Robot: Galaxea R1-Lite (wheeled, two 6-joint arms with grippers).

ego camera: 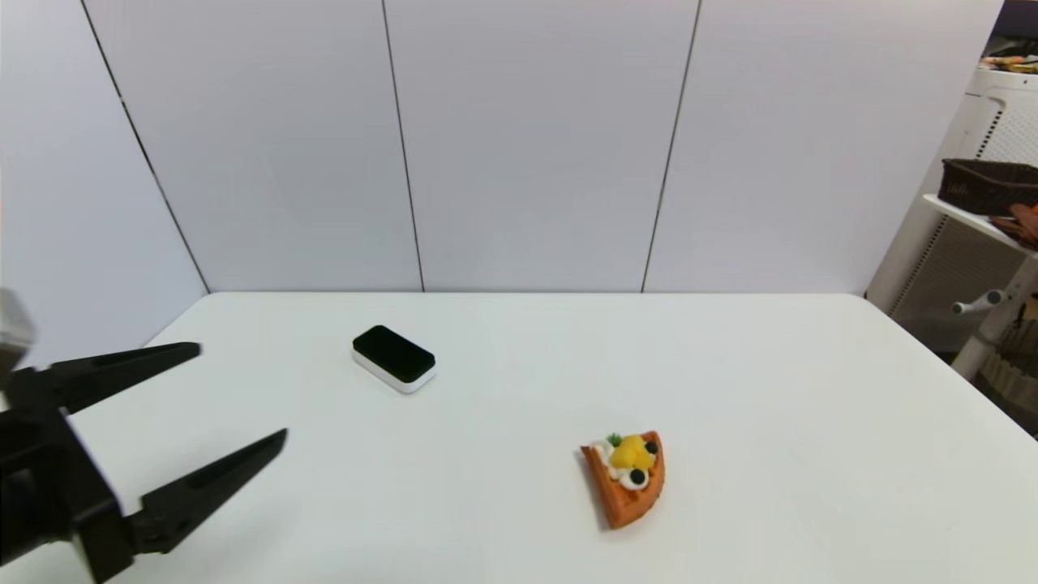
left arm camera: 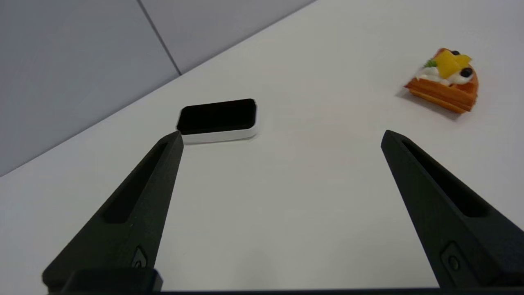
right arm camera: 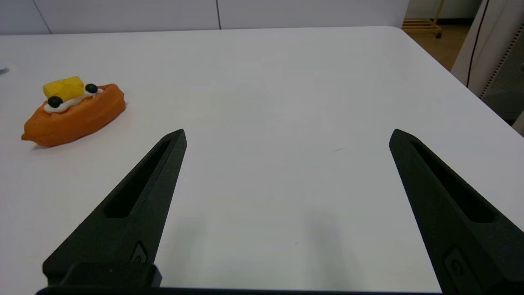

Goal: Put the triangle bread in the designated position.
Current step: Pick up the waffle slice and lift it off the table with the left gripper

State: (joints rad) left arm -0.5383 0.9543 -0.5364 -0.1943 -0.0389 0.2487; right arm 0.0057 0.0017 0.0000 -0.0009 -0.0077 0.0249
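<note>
The triangle bread [ego camera: 627, 477], an orange-brown waffle wedge with white cream, yellow fruit, dark berries and a green sprig, lies flat on the white table, right of centre and toward the front. It also shows in the left wrist view [left arm camera: 445, 82] and the right wrist view [right arm camera: 73, 112]. My left gripper [ego camera: 242, 395] hovers open over the table's front left, well left of the bread, with nothing between its fingers [left arm camera: 282, 137]. My right gripper [right arm camera: 286, 133] is open and empty above bare table to the right of the bread; it is out of the head view. The designated position carries no marking.
A white rectangular block with a black top [ego camera: 394, 358] lies at the back left of the table, just beyond my left gripper [left arm camera: 217, 120]. Grey wall panels stand behind the table. A white shelf with a dark basket [ego camera: 988, 185] stands off the table's right edge.
</note>
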